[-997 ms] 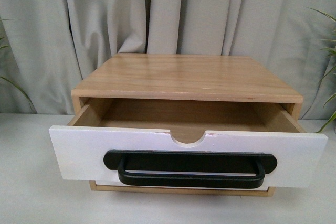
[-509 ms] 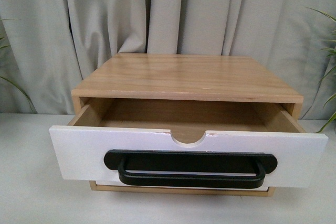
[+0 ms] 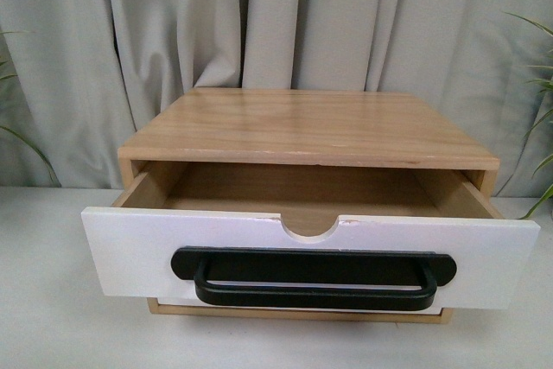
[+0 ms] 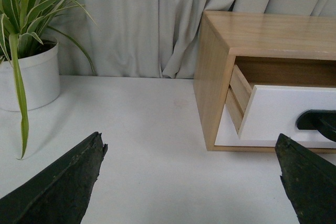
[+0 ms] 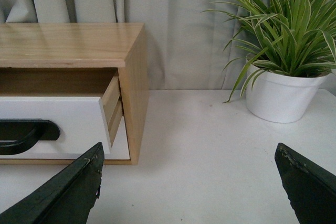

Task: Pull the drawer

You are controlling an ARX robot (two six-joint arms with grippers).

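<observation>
The drawer (image 3: 130, 252) stands pulled well out of its light wood cabinet (image 3: 311, 127), showing its wood inside, the half-round notch and the long black bar handle (image 3: 315, 278). Neither arm shows in the front view. My left gripper (image 4: 191, 145) hovers open over the white table, to the left of the cabinet (image 4: 212, 77), holding nothing; the drawer (image 4: 283, 114) shows beside it. My right gripper (image 5: 189, 153) is open too, to the right of the cabinet (image 5: 134, 72), with the drawer (image 5: 63, 119) and handle (image 5: 23, 132) at the edge of view.
A plain white drawer front (image 4: 226, 132) sits below the pulled one. A potted plant (image 4: 26, 72) stands left of the cabinet and another (image 5: 281, 95) to its right. Grey curtains (image 3: 276, 23) hang behind. The white table (image 3: 52, 334) runs under everything.
</observation>
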